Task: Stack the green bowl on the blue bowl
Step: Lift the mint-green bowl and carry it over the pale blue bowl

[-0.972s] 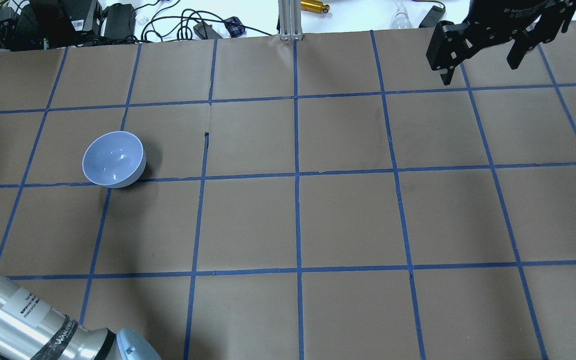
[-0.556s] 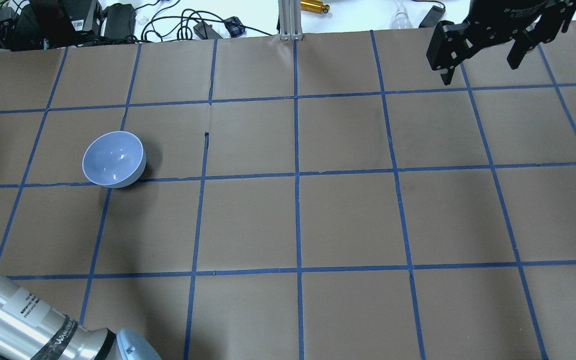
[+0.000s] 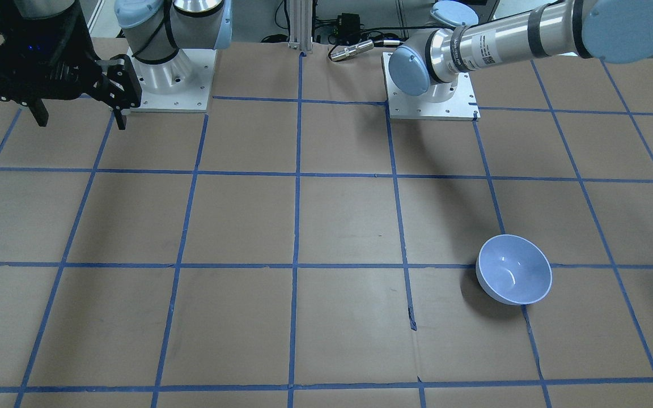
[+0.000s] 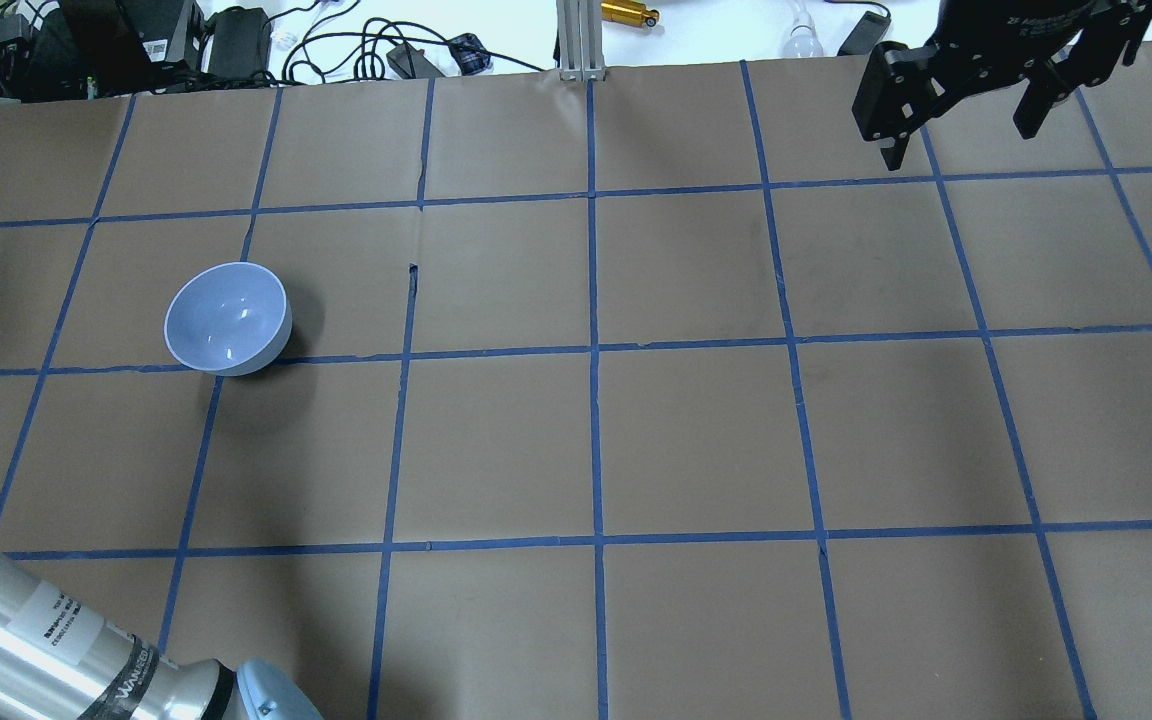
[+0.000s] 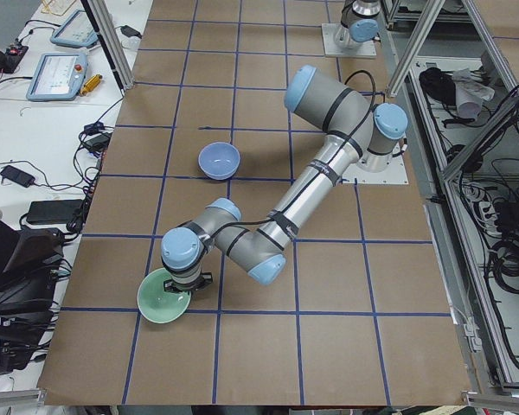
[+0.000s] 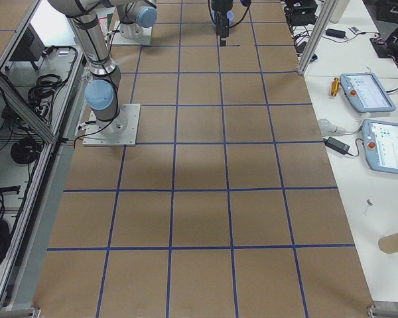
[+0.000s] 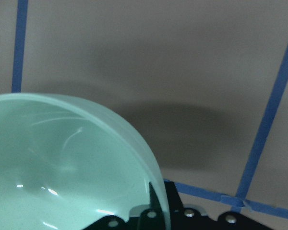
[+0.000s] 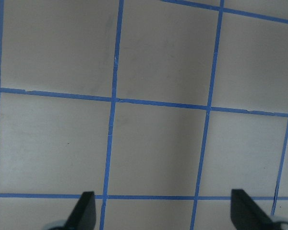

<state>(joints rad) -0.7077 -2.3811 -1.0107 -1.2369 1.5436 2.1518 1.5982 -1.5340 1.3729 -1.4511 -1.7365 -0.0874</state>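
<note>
The blue bowl (image 4: 228,318) stands upright on the brown table, left of centre; it also shows in the front view (image 3: 513,269) and in the left view (image 5: 219,159). The green bowl (image 5: 164,301) is out of the overhead view, near the table's left end. My left gripper (image 5: 180,281) is shut on its rim. The left wrist view shows the mint bowl (image 7: 62,167) with a finger on the rim and its shadow on the table. My right gripper (image 4: 961,135) is open and empty at the far right, also seen in the front view (image 3: 80,119).
Blue tape lines divide the table into squares. An aluminium post (image 4: 576,40), cables and black devices (image 4: 146,40) lie along the far edge. The arm bases (image 3: 431,96) stand on white plates. Teach pendants (image 6: 375,119) lie on a side table.
A sliver of the green bowl at the overhead view's left edge has slid out of view to the left. The left arm's tube has shifted slightly lower. The right gripper has barely moved.
</note>
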